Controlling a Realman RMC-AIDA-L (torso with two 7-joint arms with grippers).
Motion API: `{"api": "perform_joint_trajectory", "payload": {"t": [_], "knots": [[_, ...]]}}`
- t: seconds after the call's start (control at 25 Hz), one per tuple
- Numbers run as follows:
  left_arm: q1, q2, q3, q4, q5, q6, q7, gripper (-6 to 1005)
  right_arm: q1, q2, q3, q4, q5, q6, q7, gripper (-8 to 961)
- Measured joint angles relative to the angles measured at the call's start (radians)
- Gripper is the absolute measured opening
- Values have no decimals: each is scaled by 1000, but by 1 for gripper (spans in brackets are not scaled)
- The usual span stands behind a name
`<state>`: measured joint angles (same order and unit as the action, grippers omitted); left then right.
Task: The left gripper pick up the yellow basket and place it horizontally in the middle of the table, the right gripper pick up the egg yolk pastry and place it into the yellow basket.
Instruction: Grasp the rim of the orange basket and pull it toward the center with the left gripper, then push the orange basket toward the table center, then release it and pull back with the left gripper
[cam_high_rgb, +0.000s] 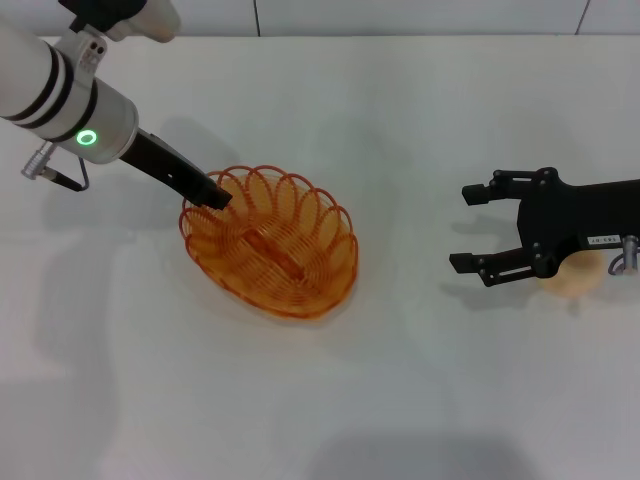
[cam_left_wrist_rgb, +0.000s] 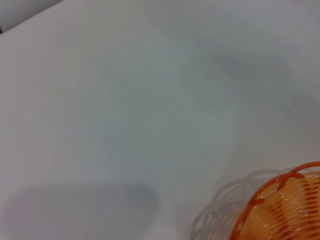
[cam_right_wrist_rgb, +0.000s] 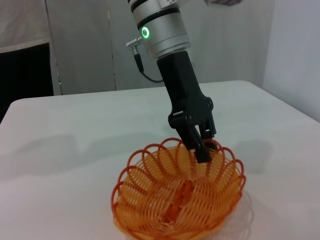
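The yellow basket (cam_high_rgb: 272, 242) sits on the white table (cam_high_rgb: 400, 120), a little left of the middle. My left gripper (cam_high_rgb: 213, 196) reaches down from the upper left and is closing on the basket's far-left rim. The right wrist view shows its fingers (cam_right_wrist_rgb: 201, 146) closing on the looped rim of the basket (cam_right_wrist_rgb: 175, 195). A piece of the basket's rim (cam_left_wrist_rgb: 285, 207) shows in the left wrist view. My right gripper (cam_high_rgb: 460, 227) is open and empty at the right, pointing toward the basket. The egg yolk pastry (cam_high_rgb: 577, 282) lies mostly hidden under the right gripper's body.
The table's far edge (cam_high_rgb: 400, 36) runs along the top of the head view. In the right wrist view, walls and a dark opening (cam_right_wrist_rgb: 25, 70) stand behind the table.
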<state>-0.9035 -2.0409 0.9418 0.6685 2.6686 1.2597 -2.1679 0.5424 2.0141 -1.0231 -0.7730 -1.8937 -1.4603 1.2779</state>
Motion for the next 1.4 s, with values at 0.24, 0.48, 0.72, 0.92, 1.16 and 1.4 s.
{"api": "perform_joint_trajectory", "payload": {"t": [0.24,0.48,0.72,0.92,1.16,1.4], "knots": [[0,-4,0,-1,0,-1,3,211,-2,0,0,-2,0,0,1,874],[6,-7,-1,2,-26,1,9,124,-1,0,0,-3,0,0,4,874],[25,-9,-6,23,-112,49,-2,108,-2,-1,5,-6,0,0,5,874],[62,-32,-2,111,-129,115,-94,90,-4,-2,9,-15,-1,0,0,875],[81,-41,6,153,-144,143,-259,76,-6,-4,9,-31,-1,0,1,874],[100,-41,12,171,-188,140,-395,76,-7,-6,3,-44,-2,-1,-3,875]]}}
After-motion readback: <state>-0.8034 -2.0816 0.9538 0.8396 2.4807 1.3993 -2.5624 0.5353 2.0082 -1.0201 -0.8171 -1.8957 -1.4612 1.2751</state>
